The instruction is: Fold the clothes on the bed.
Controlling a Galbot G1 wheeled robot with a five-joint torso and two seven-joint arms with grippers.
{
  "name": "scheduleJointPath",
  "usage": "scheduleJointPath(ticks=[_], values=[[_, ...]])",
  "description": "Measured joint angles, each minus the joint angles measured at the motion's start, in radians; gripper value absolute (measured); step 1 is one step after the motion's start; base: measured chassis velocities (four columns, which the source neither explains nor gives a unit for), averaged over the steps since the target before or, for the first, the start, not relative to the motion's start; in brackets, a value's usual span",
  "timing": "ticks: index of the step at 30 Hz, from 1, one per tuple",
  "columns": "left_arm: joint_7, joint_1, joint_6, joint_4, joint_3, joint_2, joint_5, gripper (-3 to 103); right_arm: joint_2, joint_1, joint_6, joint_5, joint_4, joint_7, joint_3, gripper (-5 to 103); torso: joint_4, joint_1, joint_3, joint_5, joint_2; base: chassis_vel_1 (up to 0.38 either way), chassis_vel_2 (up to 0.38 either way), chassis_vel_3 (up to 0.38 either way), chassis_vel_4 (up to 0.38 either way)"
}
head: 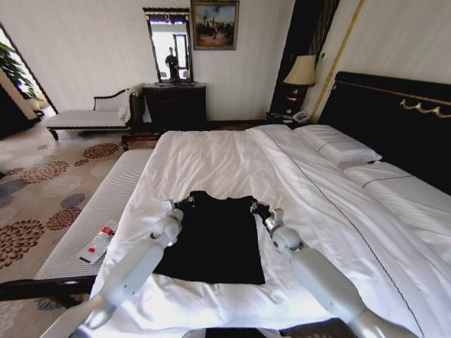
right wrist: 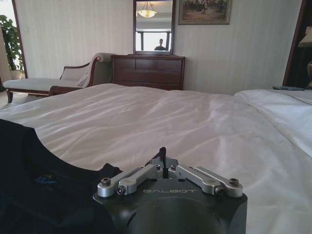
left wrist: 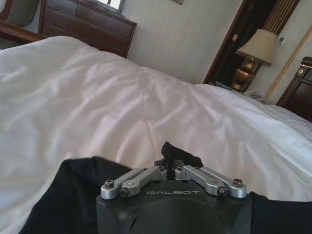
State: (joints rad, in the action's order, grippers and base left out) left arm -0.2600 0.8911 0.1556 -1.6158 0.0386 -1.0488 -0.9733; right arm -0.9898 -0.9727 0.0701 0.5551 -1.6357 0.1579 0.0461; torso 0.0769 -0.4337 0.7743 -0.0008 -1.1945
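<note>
The clothes (head: 215,243), a black T-shirt, are held up as a rough rectangle over the white duvet of the bed (head: 225,158). My left gripper (head: 185,204) is at the shirt's far left corner and my right gripper (head: 258,208) is at its far right corner. In the left wrist view the left gripper (left wrist: 168,168) is shut, with a tuft of the black clothes (left wrist: 175,152) pinched between its fingertips. In the right wrist view the right gripper (right wrist: 163,165) is shut on a small peak of the clothes (right wrist: 44,185), which spread away beside it.
A pale upholstered bench (head: 88,211) runs along the bed's left side with a bottle (head: 99,243) lying on it. Pillows (head: 338,148) and the dark headboard (head: 394,120) are at the right. A dark dresser (head: 175,105) stands against the far wall.
</note>
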Motion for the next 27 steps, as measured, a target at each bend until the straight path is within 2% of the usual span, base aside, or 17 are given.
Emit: scheduleJointPath(ticks=[2,4,5,8,9,13,18,27], values=[[0.004,0.083,-0.004,-0.06,0.036,0.021,0.007,2,-0.005,-0.058,-0.004,-0.02,-0.049,0.0,0.029,0,-0.0006,0.0,0.0,-0.0002,0.0,0.0,0.0,0.0,0.0],[0.007,0.156,-0.013,-0.128,0.07,0.036,0.019,2,-0.019,-0.128,-0.006,-0.039,-0.104,0.001,0.066,0,-0.0001,0.0,0.0,0.0,0.0,0.0,0.0,0.0,0.0],[0.007,0.156,-0.013,-0.128,0.07,0.036,0.019,2,-0.019,-0.128,-0.006,-0.039,-0.104,0.001,0.066,0,-0.0001,0.0,0.0,0.0,0.0,0.0,0.0,0.0,0.0],[0.017,0.284,-0.032,-0.224,0.133,0.052,0.049,2,-0.036,-0.278,-0.02,-0.091,-0.184,-0.008,0.107,0,0.0004,0.0,0.0,0.0002,0.0,0.0,0.0,0.0,0.0],[0.017,0.284,-0.032,-0.224,0.133,0.052,0.049,2,-0.036,-0.278,-0.02,-0.091,-0.184,-0.008,0.107,0,0.0004,0.0,0.0,0.0002,0.0,0.0,0.0,0.0,0.0],[0.052,0.45,-0.061,-0.272,0.211,0.046,0.105,2,-0.067,-0.443,-0.064,-0.192,-0.231,-0.029,0.138,0,0.0003,0.0,0.0,-0.0001,0.0,0.0,0.0,0.0,0.0],[0.08,0.548,-0.076,-0.278,0.291,0.012,0.134,2,-0.1,-0.509,-0.083,-0.224,-0.249,-0.028,0.167,0,-0.0001,0.0,0.0,-0.0001,0.0,0.0,0.0,0.0,0.0],[0.108,0.58,-0.09,-0.273,0.357,0.014,0.141,2,-0.14,-0.628,-0.111,-0.23,-0.32,-0.022,0.25,0,0.0001,0.0,0.0,0.0001,0.0,0.0,0.0,0.0,0.0]])
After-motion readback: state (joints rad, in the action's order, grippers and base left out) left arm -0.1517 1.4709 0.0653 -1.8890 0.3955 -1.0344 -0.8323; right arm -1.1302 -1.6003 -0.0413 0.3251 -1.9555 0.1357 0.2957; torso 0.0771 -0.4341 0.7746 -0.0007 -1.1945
